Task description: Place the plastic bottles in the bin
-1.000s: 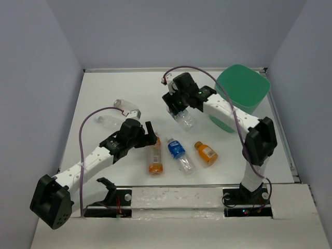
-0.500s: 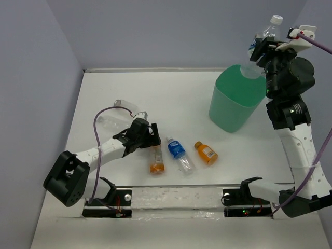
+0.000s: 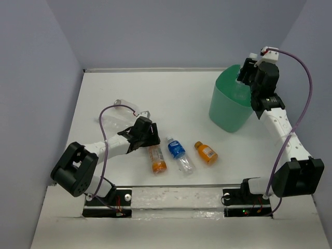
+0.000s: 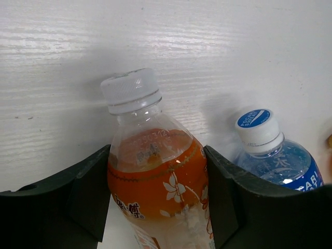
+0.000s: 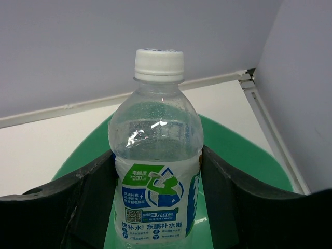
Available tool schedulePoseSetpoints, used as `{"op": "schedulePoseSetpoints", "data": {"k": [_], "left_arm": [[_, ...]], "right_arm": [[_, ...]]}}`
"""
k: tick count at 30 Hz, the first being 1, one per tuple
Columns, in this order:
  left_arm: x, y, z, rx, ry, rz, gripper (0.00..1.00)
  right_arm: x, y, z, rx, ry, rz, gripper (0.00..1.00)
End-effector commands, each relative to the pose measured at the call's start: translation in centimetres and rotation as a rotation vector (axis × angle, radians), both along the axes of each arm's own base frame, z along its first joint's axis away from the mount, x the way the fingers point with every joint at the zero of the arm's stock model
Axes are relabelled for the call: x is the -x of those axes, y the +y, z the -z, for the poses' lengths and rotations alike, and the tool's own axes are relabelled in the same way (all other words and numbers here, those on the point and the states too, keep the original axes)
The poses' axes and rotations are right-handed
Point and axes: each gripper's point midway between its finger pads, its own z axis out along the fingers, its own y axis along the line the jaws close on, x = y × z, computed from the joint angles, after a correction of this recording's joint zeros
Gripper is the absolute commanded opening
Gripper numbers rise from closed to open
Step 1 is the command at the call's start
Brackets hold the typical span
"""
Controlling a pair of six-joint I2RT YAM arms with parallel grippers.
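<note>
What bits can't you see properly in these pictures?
- Inside of the mint-green plastic bin: in the top view the right gripper covers part; in the right wrist view the held white-capped clear bottle blocks it.
- Base of the tall orange bottle in the left gripper: cut off by the left wrist view's bottom edge.
- The pale clear bottles, far left: top view, too faint to count; a cable crosses them.

Item 1, white-capped bottle point(image 5: 155, 155): on its green-and-blue label we read "200", a row of Chinese characters and a QR code.
Item 2, blue-labelled bottle point(image 4: 280, 161): we read "POCARI SWEAT" on the cap and "ARI" on the label.
Item 3, orange bottle point(image 4: 155, 187): Chinese characters on the label; the neck print we cannot make out.
</note>
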Motion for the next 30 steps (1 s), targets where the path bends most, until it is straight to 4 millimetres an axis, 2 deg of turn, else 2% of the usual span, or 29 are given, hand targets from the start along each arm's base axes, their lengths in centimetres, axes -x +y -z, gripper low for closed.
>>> {"op": "schedulePoseSetpoints", "data": {"k": [1,3,4,5,7,9,13,15,16,17,18,19,21,22,23,24,25,26,27,28,29,30], "left_arm": [[-0.8,0.2,-1.6,0.001,-0.066,-0.023,0.51],[-0.9,0.5,-2.2,-0.001,-0.083,-0.035,0.46],[-0.9,0.6,-3.0,0.009,-0.103,-0.04,0.45],[-0.8,0.7,-2.8,0.003,-0.1,-0.042,0.44],[-1.2,1.0,-4.3,0.018,-0.142,-0.06,0.39],[-0.8,1.5,-5.3,0.014,-0.151,-0.069,0.39],[-1.6,2.3,-9.6,0.018,-0.239,-0.11,0.38],[-1.8,2.4,-11.9,0.034,-0.28,-0.116,0.38],[-2.5,1.9,-14.4,0.066,-0.324,-0.115,0.38],[-3.0,1.2,-17.5,0.111,-0.377,-0.106,0.38],[-3.2,0.8,-19.1,0.133,-0.403,-0.099,0.37],[-3.5,0.3,-20.9,0.155,-0.432,-0.093,0.36],[-3.9,-1.4,-23.8,0.184,-0.48,-0.06,0.36],[-4.4,-2.1,-27.5,0.222,-0.541,-0.061,0.35],[-4.9,-3.2,-28.1,0.223,-0.546,-0.046,0.35],[-5.3,-3.9,-29.8,0.24,-0.578,-0.034,0.35],[-5.2,-5.3,-33.1,0.294,-0.627,-0.012,0.36],[-5.3,-6.1,-34.4,0.313,-0.647,0.003,0.36],[-6.1,-7.3,-37.1,0.343,-0.695,0.01,0.36],[-6.0,-8.5,-38.4,0.364,-0.714,0.029,0.36],[-6.8,-9.9,-38.8,0.367,-0.728,0.033,0.36],[-7.0,-10.3,-42.1,0.405,-0.785,0.019,0.36]], "right_arm": [[1.4,1.1,-5.3,-0.07,-0.175,-0.052,0.66],[1.9,1.4,-4.7,-0.087,-0.164,-0.067,0.79],[2.1,1.5,-4.4,-0.091,-0.158,-0.073,0.8],[2.1,1.6,-4.3,-0.093,-0.152,-0.077,0.82],[2.5,1.6,-4.0,-0.102,-0.141,-0.078,0.86],[3.2,1.7,-3.6,-0.105,-0.114,-0.085,0.88],[4.5,2.5,-4.4,-0.123,-0.107,-0.126,0.88],[5.4,3.0,-4.6,-0.141,-0.091,-0.153,0.82],[6.0,3.9,-4.7,-0.172,-0.088,-0.202,0.77],[7.4,5.6,-5.3,-0.201,-0.091,-0.296,0.65],[8.3,6.6,-5.3,-0.238,-0.09,-0.347,0.59],[9.9,7.5,-5.4,-0.257,-0.101,-0.399,0.5],[11.8,9.1,-4.8,-0.304,-0.092,-0.488,0.43],[12.9,10.5,-3.2,-0.346,-0.052,-0.562,0.36],[14.5,11.0,-3.6,-0.358,-0.072,-0.6,0.33],[15.3,11.4,-3.2,-0.377,-0.065,-0.626,0.32],[16.4,12.2,-2.7,-0.405,-0.052,-0.676,0.32],[17.1,12.6,-2.2,-0.419,-0.045,-0.696,0.29],[18.3,12.8,-1.2,-0.436,-0.039,-0.711,0.27],[19.2,13.3,-0.8,-0.457,-0.03,-0.742,0.27],[19.6,13.4,0.6,-0.471,-0.005,-0.743,0.27],[20.7,13.4,0.6,-0.473,-0.014,-0.751,0.27]]}}
